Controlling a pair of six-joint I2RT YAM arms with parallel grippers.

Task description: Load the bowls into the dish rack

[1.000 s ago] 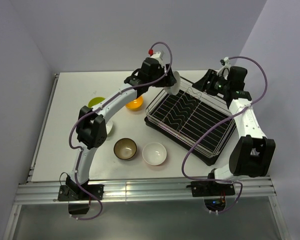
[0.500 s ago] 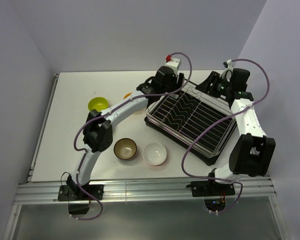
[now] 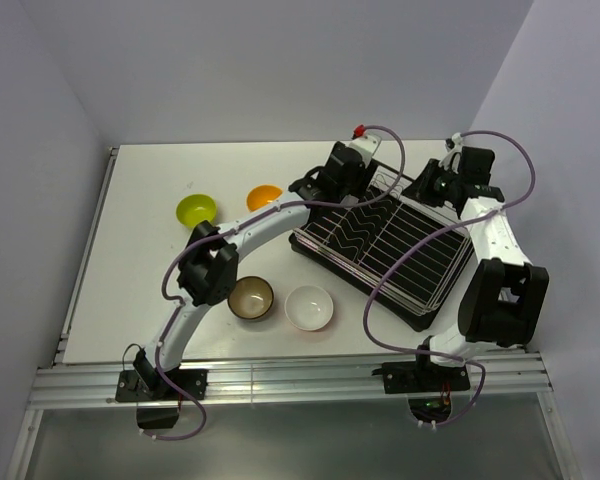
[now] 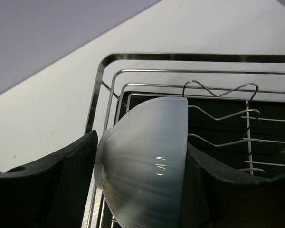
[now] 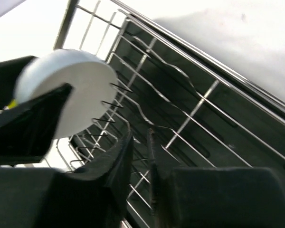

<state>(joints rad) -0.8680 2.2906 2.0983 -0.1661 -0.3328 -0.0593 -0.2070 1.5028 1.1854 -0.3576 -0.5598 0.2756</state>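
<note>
early days, nothing racked yet: holds one white bowl (image 4: pixel 147 142) in the wide-spread left gripper (image 4: pixel 140 185) over the far corner of the dish rack (image 3: pixel 410 250); right gripper (image 5: pixel 138 137) narrowed, empty; leaves lime bowl (image 3: pixel 196 208), orange bowl (image 3: pixel 264 197), brown bowl (image 3: pixel 251 296), second white bowl (image 3: pixel 309 306) on table (image 3: pixel 140 260).

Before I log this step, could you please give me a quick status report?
Left end effector shut on white bowl, over corner of rack. Right end effector nearly closed, empty, by rack. Nothing blocks the slots.
</note>
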